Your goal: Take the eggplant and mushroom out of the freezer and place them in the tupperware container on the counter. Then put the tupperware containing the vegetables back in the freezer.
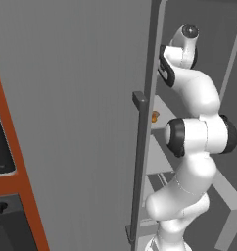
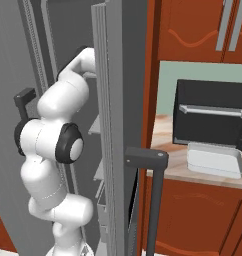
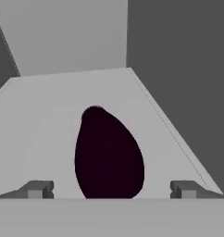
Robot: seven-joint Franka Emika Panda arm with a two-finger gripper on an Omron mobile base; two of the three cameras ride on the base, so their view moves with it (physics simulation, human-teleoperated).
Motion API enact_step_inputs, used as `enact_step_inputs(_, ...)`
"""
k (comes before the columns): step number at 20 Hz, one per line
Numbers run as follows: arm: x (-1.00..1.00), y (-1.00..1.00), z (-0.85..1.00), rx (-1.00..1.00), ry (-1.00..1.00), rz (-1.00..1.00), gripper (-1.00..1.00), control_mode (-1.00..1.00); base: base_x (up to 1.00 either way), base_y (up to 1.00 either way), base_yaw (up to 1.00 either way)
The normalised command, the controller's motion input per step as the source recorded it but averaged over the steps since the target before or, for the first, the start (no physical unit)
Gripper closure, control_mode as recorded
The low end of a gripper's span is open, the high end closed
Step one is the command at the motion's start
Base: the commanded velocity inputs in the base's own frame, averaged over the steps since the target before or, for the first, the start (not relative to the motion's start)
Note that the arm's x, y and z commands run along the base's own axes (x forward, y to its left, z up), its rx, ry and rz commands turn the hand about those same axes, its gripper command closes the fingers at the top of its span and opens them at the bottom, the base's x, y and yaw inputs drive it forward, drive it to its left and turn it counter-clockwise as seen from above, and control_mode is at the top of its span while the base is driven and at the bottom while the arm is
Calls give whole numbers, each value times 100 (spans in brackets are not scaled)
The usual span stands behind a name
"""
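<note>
Inside the open freezer [image 1: 81, 98], the eggplant [image 3: 108, 155] lies mid-shelf between the spread, empty pincer [image 3: 111, 190] tips; the mushroom [image 1: 154, 116] sits near the shelf's front edge. The tupperware container [image 2: 215, 161] waits empty on the table [image 2: 165, 165]; nothing moved yet, seemingly.

One eggplant [image 3: 108, 155], one mushroom [image 1: 154, 116], one tupperware container [image 2: 215, 161], one freezer [image 1: 76, 108]
</note>
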Motion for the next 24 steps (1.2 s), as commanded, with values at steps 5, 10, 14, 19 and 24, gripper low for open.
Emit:
enact_step_inputs(5,54,-4,-22,0,9,0,-100,-100,0,0,0)
enact_step_inputs(10,36,-9,-21,0,2,0,-100,-100,0,0,0)
enact_step_inputs(14,16,-2,-19,0,0,0,100,-100,0,0,0)
enact_step_inputs(19,0,0,-11,0,0,0,100,-100,0,0,0)
enact_step_inputs(24,-40,0,0,0,-11,0,100,-100,0,0,0)
